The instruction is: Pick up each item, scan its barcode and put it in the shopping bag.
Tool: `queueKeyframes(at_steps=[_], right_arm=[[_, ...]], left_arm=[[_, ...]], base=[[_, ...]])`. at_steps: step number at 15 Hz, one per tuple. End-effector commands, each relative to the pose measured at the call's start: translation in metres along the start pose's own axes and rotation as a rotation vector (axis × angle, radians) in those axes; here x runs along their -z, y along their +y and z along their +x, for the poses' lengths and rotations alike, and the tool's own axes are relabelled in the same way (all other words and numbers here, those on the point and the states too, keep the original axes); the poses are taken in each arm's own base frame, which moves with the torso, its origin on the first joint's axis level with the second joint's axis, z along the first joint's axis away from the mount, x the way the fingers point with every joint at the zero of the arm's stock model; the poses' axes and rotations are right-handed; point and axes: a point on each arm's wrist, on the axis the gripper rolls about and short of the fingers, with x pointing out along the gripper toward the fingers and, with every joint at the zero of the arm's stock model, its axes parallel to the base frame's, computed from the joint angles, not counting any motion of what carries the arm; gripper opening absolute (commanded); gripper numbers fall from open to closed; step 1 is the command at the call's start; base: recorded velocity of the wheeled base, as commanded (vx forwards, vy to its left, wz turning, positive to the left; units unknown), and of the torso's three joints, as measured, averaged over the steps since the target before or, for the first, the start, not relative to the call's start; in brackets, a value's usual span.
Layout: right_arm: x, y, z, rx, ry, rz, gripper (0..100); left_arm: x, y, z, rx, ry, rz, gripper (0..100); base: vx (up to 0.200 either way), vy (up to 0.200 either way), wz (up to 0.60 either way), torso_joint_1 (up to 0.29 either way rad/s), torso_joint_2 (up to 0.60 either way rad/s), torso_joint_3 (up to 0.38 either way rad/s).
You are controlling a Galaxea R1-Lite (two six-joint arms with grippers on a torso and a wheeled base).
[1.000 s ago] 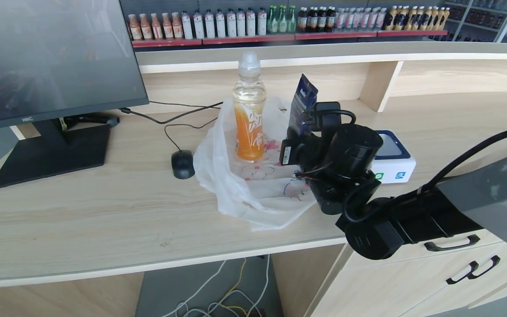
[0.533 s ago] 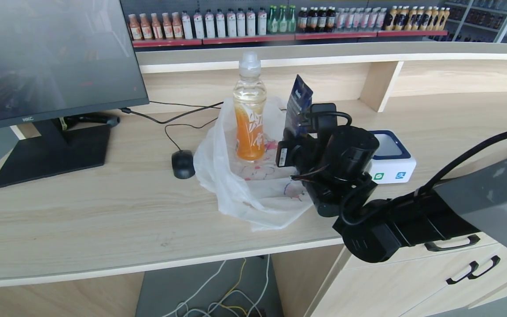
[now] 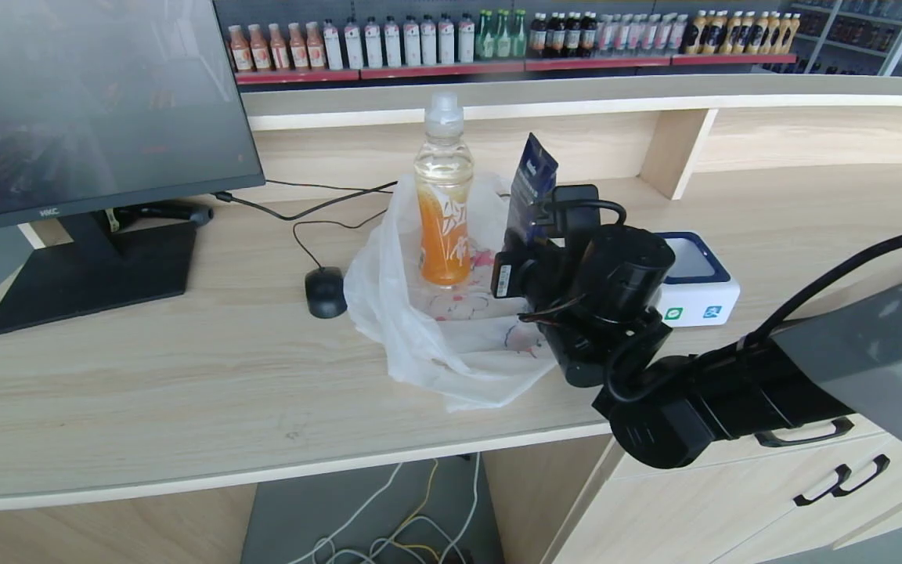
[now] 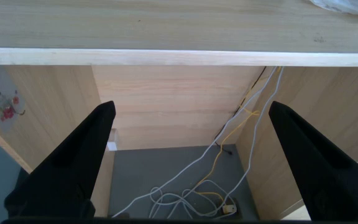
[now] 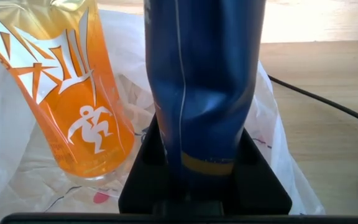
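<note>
Bottle (image 3: 443,227) is orange lower down with white squiggly figures, clear yellowish up top, whitish cap. Pouch (image 3: 533,180) is dark navy, and the right wrist view shows a gold band low on it. Bag (image 3: 420,345) is see-through white with small pink-red flower prints. Scanner (image 3: 701,301) is white with a blue rim, plus one green and one blue icon. Mouse (image 3: 325,291) and monitor (image 3: 91,102) are black, counter (image 3: 146,376) pale wood grain.
</note>
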Motion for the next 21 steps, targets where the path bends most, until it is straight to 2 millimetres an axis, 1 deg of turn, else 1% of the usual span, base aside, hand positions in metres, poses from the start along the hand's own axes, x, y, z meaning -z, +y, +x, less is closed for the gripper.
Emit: queueKeyframes(at_steps=[1, 2, 3, 12, 17, 19, 21], right_arm=[[0.004, -0.001, 0.0, 0.003, 0.011, -0.008, 0], [0.006, -0.001, -0.001, 0.001, 0.016, -0.011, 0], [0.006, -0.002, -0.001, 0.002, 0.018, -0.012, 100], [0.004, -0.006, 0.0, 0.01, 0.012, -0.01, 100], [-0.011, -0.009, -0.005, 0.013, -0.013, -0.005, 100], [-0.021, -0.011, -0.011, 0.01, -0.026, -0.017, 100], [-0.036, -0.012, -0.021, 0.001, -0.046, -0.023, 100]], left_arm=[[0.0, 0.0, 0.0, 0.0, 0.0, -0.001, 100], [0.0, 0.0, 0.0, 0.0, 0.0, -0.001, 100], [0.0, 0.0, 0.0, 0.0, 0.0, -0.001, 100], [0.0, 0.0, 0.0, 0.0, 0.0, -0.001, 100], [0.0, 0.0, 0.0, 0.0, 0.002, -0.001, 100], [0.0, 0.0, 0.0, 0.0, 0.0, -0.001, 100], [0.0, 0.0, 0.0, 0.0, 0.0, -0.001, 100]], base=[[0.0, 0.0, 0.0, 0.0, 0.0, 0.0], [0.0, 0.0, 0.0, 0.0, 0.0, 0.0], [0.0, 0.0, 0.0, 0.0, 0.0, 0.0], [0.0, 0.0, 0.0, 0.0, 0.0, 0.0], [0.0, 0.0, 0.0, 0.0, 0.0, 0.0], [0.0, 0.0, 0.0, 0.0, 0.0, 0.0], [0.0, 0.0, 0.0, 0.0, 0.0, 0.0]])
